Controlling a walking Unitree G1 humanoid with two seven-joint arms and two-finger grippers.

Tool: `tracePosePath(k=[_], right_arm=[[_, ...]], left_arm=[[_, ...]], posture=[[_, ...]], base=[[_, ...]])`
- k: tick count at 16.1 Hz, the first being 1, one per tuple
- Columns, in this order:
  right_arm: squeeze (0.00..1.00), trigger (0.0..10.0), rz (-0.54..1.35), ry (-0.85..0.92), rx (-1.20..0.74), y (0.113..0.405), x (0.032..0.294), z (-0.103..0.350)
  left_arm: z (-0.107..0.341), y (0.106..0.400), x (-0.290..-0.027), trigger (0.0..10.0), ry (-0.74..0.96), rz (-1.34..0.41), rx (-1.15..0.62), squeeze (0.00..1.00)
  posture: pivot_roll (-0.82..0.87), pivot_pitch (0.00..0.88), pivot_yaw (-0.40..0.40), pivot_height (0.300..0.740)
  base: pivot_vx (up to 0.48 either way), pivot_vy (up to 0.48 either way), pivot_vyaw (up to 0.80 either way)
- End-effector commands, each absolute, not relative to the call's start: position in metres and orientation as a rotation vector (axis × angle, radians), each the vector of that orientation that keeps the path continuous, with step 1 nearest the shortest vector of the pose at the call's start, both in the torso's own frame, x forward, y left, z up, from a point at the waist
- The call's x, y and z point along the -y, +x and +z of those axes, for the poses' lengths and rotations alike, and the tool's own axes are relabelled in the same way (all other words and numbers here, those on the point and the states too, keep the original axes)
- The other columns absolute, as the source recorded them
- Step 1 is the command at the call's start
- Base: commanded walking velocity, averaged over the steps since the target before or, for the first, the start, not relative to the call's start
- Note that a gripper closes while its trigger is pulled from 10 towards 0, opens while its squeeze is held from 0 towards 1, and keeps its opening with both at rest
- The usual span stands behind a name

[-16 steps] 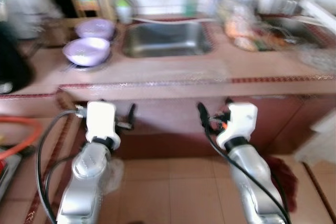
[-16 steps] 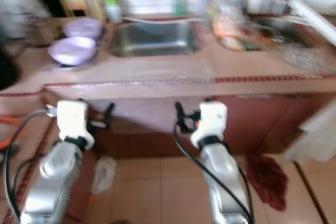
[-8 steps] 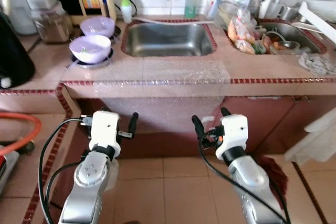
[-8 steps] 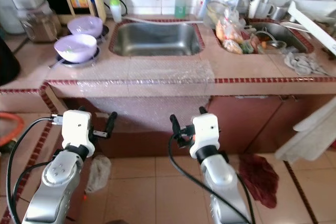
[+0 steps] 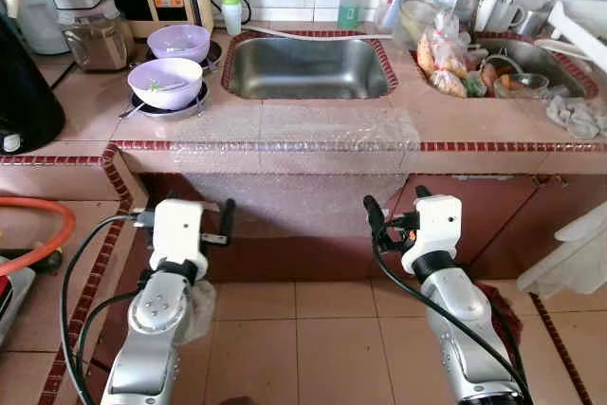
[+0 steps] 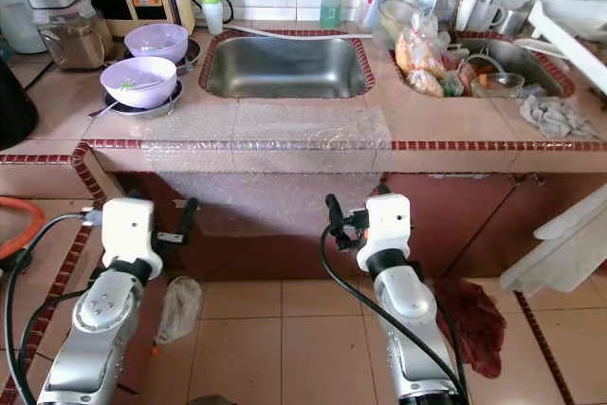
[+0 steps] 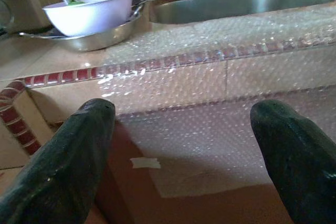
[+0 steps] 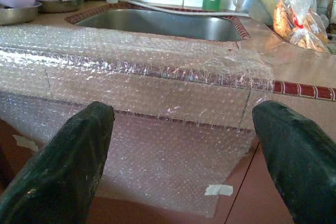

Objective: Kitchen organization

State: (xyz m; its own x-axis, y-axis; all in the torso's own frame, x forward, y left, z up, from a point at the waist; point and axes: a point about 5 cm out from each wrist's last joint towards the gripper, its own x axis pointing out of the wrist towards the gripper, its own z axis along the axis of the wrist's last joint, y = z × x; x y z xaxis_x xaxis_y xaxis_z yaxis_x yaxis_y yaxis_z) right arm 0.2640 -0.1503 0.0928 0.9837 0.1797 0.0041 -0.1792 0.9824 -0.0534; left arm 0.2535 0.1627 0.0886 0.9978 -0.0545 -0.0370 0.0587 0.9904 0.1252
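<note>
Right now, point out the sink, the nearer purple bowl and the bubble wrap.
sink [image 5: 308, 65], left eye view, middle of the basin.
nearer purple bowl [image 5: 164, 82], left eye view, its inside.
bubble wrap [image 8: 157, 106], right wrist view, part hanging down the counter front.

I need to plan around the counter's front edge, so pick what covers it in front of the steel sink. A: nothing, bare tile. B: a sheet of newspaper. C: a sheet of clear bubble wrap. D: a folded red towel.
C: a clear sheet of bubble wrap lies over the pink tiled counter in front of the stainless steel sink and hangs down the cabinet front, taped at its lower corners.
</note>
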Motion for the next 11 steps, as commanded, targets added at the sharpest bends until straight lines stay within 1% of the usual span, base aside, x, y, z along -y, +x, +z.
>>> tracePosePath(k=[1,2,3,5,7,8,11], right_arm=[[0.0,10.0,0.179,-0.058,0.025,0.266,0.149,0.095],[0.0,10.0,0.214,-0.081,0.05,0.266,0.146,0.098],[0.0,10.0,0.208,-0.083,0.054,0.269,0.147,0.099],[0.0,10.0,0.201,-0.081,0.06,0.272,0.146,0.1],[0.0,10.0,0.215,-0.093,0.062,0.273,0.146,0.1],[0.0,10.0,0.227,-0.09,0.067,0.276,0.145,0.102],[0.0,10.0,0.231,-0.093,0.096,0.284,0.145,0.11]], left_arm=[[0.093,0.257,-0.163,10.0,0.145,-0.063,-0.004,0.0],[0.097,0.258,-0.162,10.0,0.136,-0.083,0.008,0.0],[0.097,0.259,-0.161,10.0,0.138,-0.081,0.009,0.0],[0.096,0.262,-0.157,10.0,0.143,-0.095,0.019,0.0],[0.099,0.263,-0.156,10.0,0.128,-0.099,0.039,0.0],[0.106,0.265,-0.157,10.0,0.09,-0.095,0.071,0.0],[0.111,0.268,-0.155,10.0,0.083,-0.102,0.087,0.0]], posture=[[0.02,0.0,0.028,0.74],[0.01,0.0,0.032,0.74],[0.01,0.0,0.031,0.74],[0.02,0.0,0.026,0.74],[0.02,0.0,0.016,0.74],[0.03,0.0,0.006,0.74],[0.04,0.0,-0.005,0.74]], base=[[0.0,0.0,0.0],[0.0,0.0,0.0],[0.0,0.0,0.61],[0.3,0.0,0.76],[0.454,0.0,0.72],[0.461,0.0,0.51],[0.461,0.0,0.0]])
